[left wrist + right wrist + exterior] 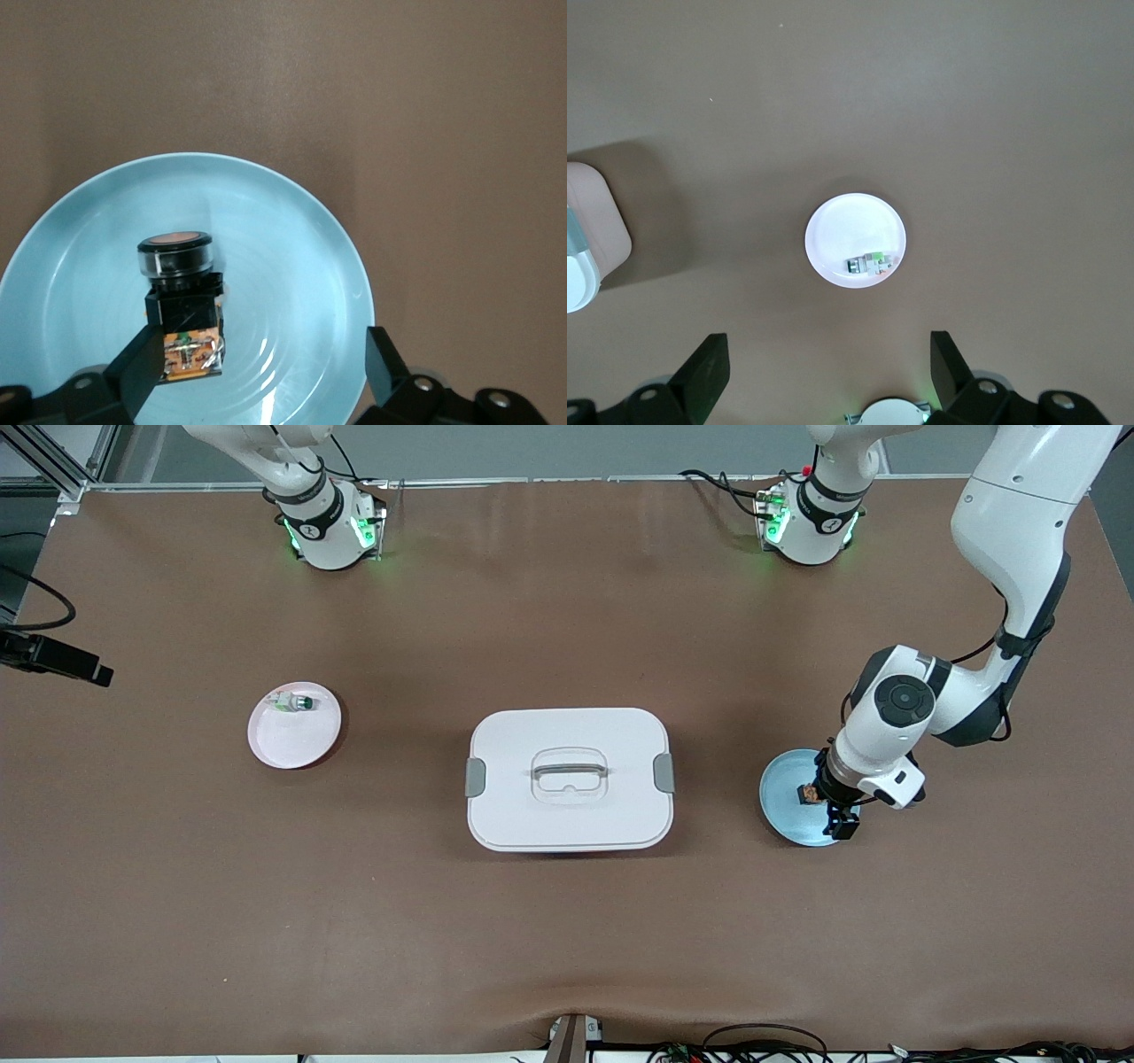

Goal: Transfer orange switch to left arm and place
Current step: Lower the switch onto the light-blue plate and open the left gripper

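Fingers first: my left gripper (pixel 257 372) has its fingers spread wide over the blue plate (pixel 784 815), one of them (pixel 142 363) overlapping the orange switch (pixel 182 305) in view but held above it, the other standing well clear. I read that as an open hand, not a grip. The switch lies on its side in the plate, cap pointing away from the fingers, its long axis running roughly along them, with the orange-marked base sitting below the fingertips.

My right gripper (pixel 824 376) hangs high above the pink plate (pixel 855 239), fingers spread and empty, waiting; that plate holds the green-capped switch (pixel 870 263).

The box (pixel 569 778) sits between the two plates. So the left arm is by far the nearer one to the switch, and any handover will have to clear that lid.
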You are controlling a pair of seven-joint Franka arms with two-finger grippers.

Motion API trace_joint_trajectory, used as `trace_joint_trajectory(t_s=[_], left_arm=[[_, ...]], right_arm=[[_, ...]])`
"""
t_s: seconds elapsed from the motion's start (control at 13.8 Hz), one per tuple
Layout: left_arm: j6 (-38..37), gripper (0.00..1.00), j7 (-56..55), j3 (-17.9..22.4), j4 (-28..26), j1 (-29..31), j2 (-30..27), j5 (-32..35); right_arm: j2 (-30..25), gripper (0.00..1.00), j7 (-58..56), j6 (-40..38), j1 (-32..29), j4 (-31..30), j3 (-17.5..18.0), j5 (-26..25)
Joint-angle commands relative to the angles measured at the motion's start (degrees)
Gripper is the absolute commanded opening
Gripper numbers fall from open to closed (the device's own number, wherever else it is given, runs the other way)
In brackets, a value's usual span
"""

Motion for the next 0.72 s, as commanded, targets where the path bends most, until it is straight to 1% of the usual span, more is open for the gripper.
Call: trace_joint_trajectory(t_s=[0.0, 0.14, 0.29, 0.36, 0.43, 0.51, 0.65], left_arm=[[-0.1, 1.0, -2.2, -0.1, 1.6, 0.2, 0.9, 1.5], [-0.3, 1.0, -2.2, -0.1, 2.4, -0.2, 1.3, 1.4], [-5.4, 1.0, -1.6, -0.1, 6.2, -0.6, 1.9, 1.1], [-6.3, 1.0, -1.2, -0.1, 6.8, -0.8, 1.5, 0.6], [-6.5, 1.0, -0.5, -0.2, 6.9, -0.8, 1.1, -1.4], [-6.5, 1.0, 2.7, -0.1, 6.7, -0.8, 0.5, -5.3], [-7.0, 1.0, 16.7, 0.3, 5.1, -0.8, -2.4, -14.4]], right_arm=[[-6.8, 1.0, -0.1, 4.6, 1.2, -9.6, -0.6, 0.5], [-8.2, 1.0, -0.1, 6.3, 1.8, -12.0, -1.0, 0.5], [-8.4, 1.0, -0.1, 6.3, 2.0, -12.2, -1.5, 0.4], [-8.4, 1.0, -0.1, 6.2, 2.0, -12.2, -1.6, 0.4], [-8.5, 1.0, -0.1, 6.1, 1.9, -12.3, -1.6, 0.4], [-8.5, 1.0, 0.0, 6.1, 1.7, -12.4, -1.6, 0.4], [-8.7, 1.0, 0.0, 6.2, 1.7, -12.8, -1.6, 0.5]])
